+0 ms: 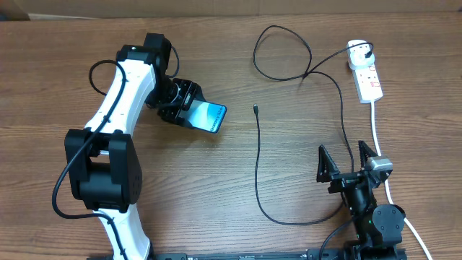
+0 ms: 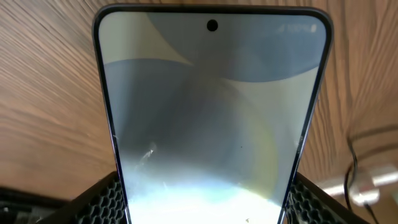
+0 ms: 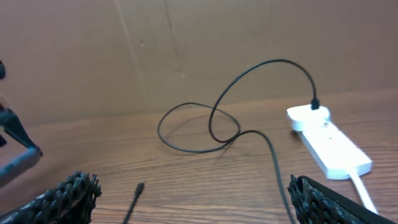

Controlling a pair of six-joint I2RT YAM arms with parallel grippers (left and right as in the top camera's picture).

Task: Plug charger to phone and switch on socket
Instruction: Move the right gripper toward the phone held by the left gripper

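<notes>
My left gripper (image 1: 189, 110) is shut on the phone (image 1: 208, 115) and holds it tilted above the table at the left; the blue-white screen fills the left wrist view (image 2: 211, 118), between the two fingers. The black charger cable (image 1: 258, 166) lies looped across the middle, its connector tip (image 1: 255, 109) free on the wood to the right of the phone, its plug (image 1: 368, 51) in the white socket strip (image 1: 366, 76) at the far right. My right gripper (image 1: 346, 160) is open and empty near the front edge. In the right wrist view the tip (image 3: 139, 188) and the strip (image 3: 329, 142) show.
The strip's thick white lead (image 1: 382, 155) runs down the right side past my right arm. The charger cable curves near my right gripper's left finger. The wooden table's far edge (image 1: 231, 14) runs along the top.
</notes>
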